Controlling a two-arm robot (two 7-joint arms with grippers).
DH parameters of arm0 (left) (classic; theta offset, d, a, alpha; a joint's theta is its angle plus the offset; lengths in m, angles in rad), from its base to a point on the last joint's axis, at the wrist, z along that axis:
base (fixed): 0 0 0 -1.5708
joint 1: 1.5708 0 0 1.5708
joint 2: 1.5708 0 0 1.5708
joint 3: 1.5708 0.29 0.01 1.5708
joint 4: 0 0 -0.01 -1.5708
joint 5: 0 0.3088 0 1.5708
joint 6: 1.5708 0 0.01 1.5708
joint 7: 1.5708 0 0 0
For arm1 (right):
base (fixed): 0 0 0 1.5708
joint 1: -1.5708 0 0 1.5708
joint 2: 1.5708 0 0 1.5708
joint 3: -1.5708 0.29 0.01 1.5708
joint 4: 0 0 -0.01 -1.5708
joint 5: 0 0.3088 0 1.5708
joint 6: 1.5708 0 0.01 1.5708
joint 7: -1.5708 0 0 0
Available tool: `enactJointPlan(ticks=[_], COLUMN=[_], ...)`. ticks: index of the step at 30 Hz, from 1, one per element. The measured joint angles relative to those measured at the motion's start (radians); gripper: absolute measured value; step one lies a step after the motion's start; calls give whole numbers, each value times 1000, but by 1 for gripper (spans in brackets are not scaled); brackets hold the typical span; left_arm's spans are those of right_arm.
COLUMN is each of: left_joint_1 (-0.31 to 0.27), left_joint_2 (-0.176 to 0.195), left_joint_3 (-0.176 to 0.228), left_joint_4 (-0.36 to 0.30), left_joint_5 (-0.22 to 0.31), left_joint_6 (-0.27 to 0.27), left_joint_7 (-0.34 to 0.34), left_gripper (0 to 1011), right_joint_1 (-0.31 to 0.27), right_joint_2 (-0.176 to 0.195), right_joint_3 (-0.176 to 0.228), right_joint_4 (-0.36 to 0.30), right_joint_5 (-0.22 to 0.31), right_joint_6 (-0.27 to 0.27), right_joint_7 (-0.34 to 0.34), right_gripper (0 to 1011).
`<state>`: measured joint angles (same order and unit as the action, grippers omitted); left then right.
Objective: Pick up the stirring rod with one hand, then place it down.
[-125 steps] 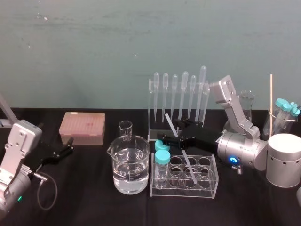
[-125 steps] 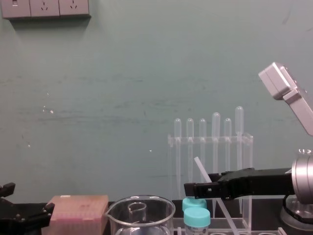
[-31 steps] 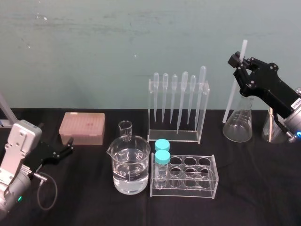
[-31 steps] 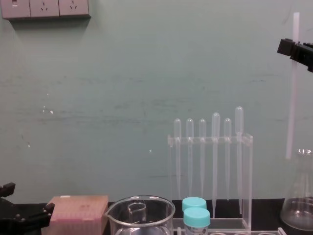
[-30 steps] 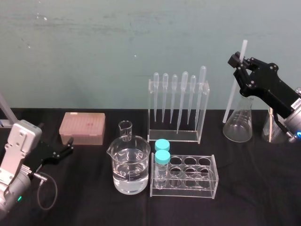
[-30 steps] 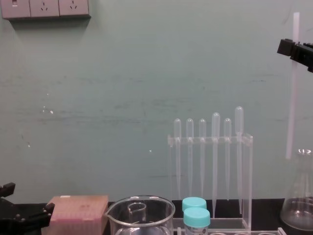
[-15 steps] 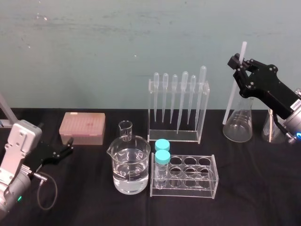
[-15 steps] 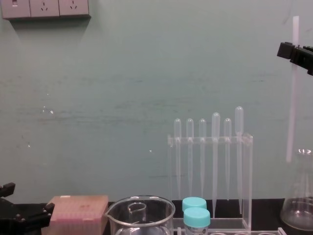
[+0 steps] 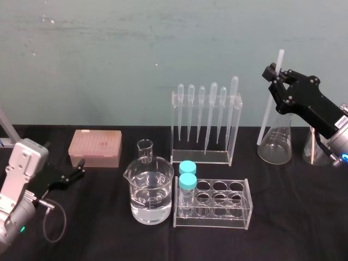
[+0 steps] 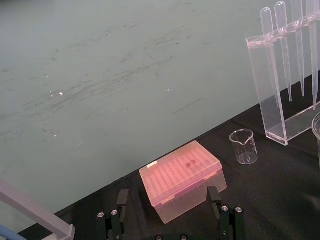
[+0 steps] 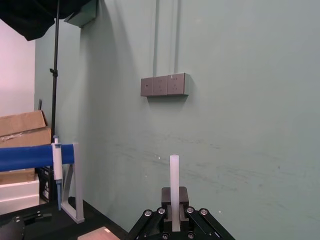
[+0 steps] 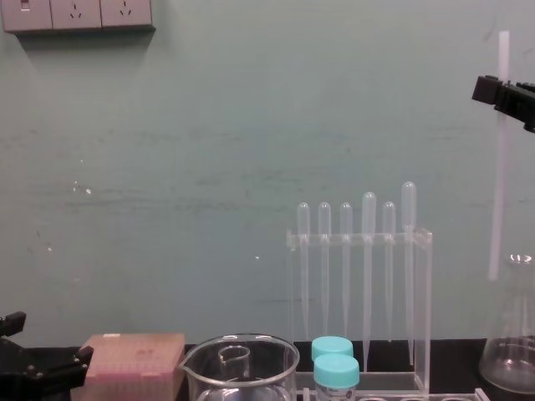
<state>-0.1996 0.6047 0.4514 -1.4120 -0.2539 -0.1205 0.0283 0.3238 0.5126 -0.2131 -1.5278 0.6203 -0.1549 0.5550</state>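
Right gripper [image 9: 274,73] is clenched on the stirring rod [image 9: 266,111] near its top, holding it almost upright above the surface [image 9: 283,217], lower end beside the flask [image 9: 277,145] neck. Left gripper [image 9: 73,174] rests released at far left. Hazard: lowering off-line may knock the flask over

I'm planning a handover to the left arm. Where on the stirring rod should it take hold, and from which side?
Probably the bare shaft below the right gripper, which clamps the stirring rod near its top. It hangs nearly upright in the air, so come in level from the robot's left, jaws across its thin width.
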Motion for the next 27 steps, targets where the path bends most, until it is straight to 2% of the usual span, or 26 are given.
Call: enactJointPlan(ticks=[27], left_joint_1=[0], left_joint_2=[0], left_joint_3=[0], left_joint_4=[0], left_joint_5=[0], left_joint_6=[0], left_joint_7=[0], left_gripper=[1000], right_joint_1=[4], right_joint_2=[0], right_joint_3=[-11], right_joint_4=[8], right_joint_5=[-1], right_joint_6=[4], right_joint_7=[2], right_gripper=[72])
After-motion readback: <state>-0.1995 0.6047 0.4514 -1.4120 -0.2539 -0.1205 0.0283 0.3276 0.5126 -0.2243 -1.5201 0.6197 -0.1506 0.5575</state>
